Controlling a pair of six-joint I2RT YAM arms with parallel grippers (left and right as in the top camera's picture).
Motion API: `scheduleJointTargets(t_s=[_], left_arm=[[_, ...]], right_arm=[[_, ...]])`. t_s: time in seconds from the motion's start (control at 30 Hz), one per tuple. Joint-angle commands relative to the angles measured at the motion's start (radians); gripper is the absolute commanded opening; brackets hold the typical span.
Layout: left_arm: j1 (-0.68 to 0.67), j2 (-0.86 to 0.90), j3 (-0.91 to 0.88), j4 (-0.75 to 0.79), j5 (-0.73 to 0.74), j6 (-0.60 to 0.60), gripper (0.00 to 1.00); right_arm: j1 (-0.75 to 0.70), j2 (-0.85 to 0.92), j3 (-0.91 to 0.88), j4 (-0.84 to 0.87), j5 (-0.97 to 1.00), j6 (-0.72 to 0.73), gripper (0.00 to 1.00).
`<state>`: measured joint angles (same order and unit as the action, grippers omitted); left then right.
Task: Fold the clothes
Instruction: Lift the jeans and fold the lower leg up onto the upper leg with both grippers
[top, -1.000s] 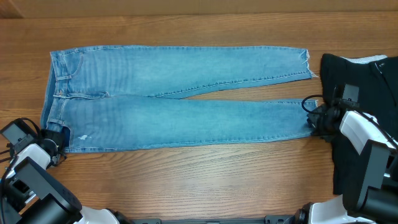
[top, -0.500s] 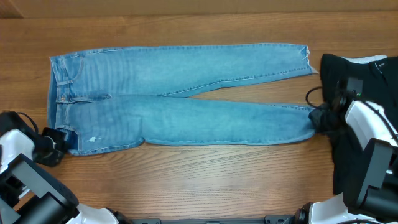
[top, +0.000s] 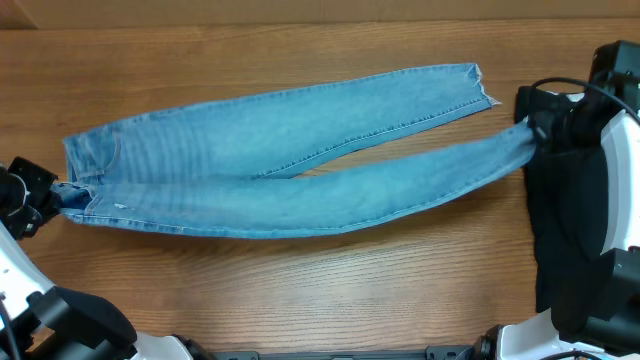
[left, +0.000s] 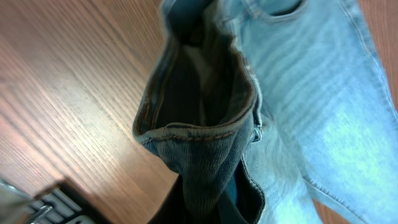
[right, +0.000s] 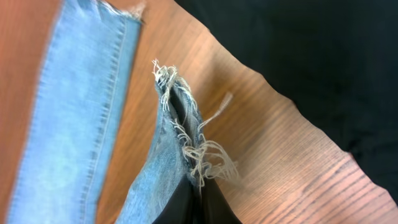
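Two pincers are clenched, one on each end of the jeans. The right gripper, at the inner edge of the black garment, pinches the frayed hem of one leg, with loose threads spilling out just past its fingertips. The left gripper, far across from the black garment, is clamped on a bunched corner of the waistband. Between them that side of the jeans stretches in a shallow sag and seems to be raised off the table. The other leg lies flat on the wood, its hem near the black garment's upper corner in the overhead view but apart from it. Gripping opposite ends of the same long edge looks chosen so the raised leg can be carried over the flat one. Keeping it taut should stop it crumpling on the way. I judge this to be the start of a lengthwise fold, since the two legs are not yet stacked.
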<state>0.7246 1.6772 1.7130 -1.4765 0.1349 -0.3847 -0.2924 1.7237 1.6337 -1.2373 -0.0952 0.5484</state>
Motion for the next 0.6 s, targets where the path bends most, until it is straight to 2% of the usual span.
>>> scheduleJointTargets(t_s=[0.0, 0.13, 0.4, 0.57], left_arm=[[-0.073, -0.032, 0.081, -0.027, -0.136, 0.011, 0.04], [-0.135, -0.021, 0.081, -0.026, -0.227, -0.012, 0.04], [-0.101, 0.061, 0.081, 0.078, -0.247, -0.074, 0.04], [-0.099, 0.179, 0.081, 0.158, -0.242, -0.095, 0.04]], right_arm=[[0.024, -0.010, 0.072, 0.006, 0.007, -0.006, 0.04], [0.059, 0.045, 0.106, 0.025, 0.007, -0.005, 0.04], [0.073, 0.345, 0.436, -0.112, 0.004, 0.051, 0.04], [0.072, 0.423, 0.460, -0.093, -0.001, 0.091, 0.04]])
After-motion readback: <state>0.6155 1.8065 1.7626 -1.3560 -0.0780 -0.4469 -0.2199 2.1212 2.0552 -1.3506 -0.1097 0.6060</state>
